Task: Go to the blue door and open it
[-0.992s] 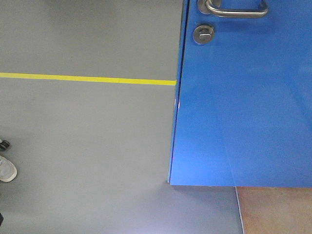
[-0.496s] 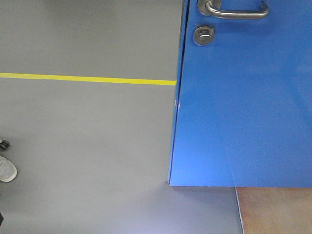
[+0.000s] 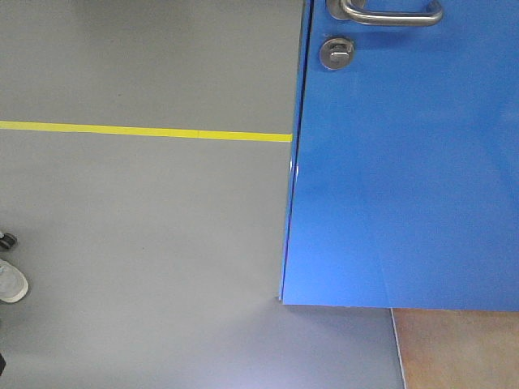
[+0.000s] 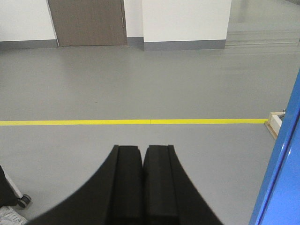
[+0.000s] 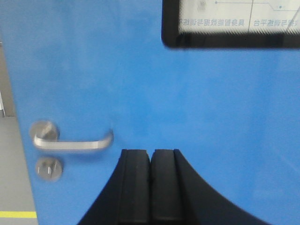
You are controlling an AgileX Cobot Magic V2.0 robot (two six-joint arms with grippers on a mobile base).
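The blue door fills the right side of my front view, with its silver lever handle and the round lock just below it near the left edge. My right gripper faces the panel with its jaws pressed together, empty, to the right of the handle. My left gripper is also closed on nothing, pointing over the grey floor toward a yellow line.
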